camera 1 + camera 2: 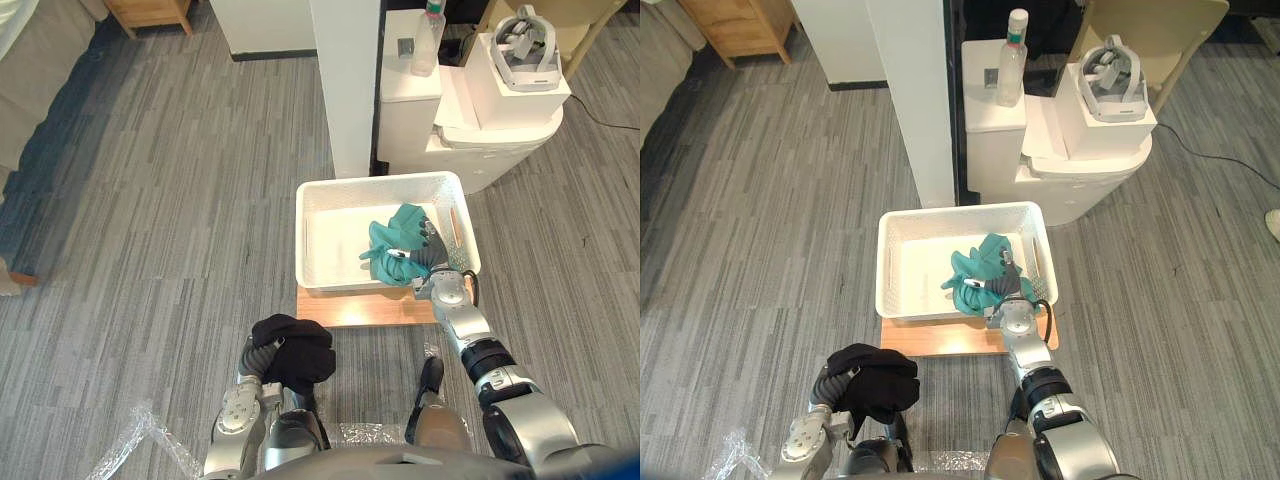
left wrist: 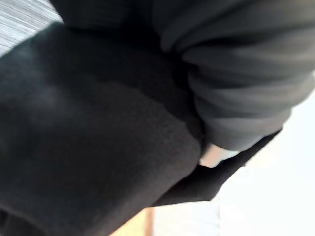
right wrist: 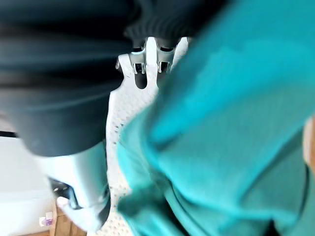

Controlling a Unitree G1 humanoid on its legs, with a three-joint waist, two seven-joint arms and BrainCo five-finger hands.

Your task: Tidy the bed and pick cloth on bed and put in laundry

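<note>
Inside the white laundry basket [image 1: 380, 181], which sits on a wooden board [image 1: 360, 311] on the grey floor [image 1: 180, 200], the right hand [image 1: 428, 262] is open at a bunched teal cloth [image 1: 393, 232] above the basket's bottom. Nearer the robot, short of the board, a black cloth [image 1: 297, 355] is draped over the left hand [image 1: 260, 358]; that hand grips it.
</note>
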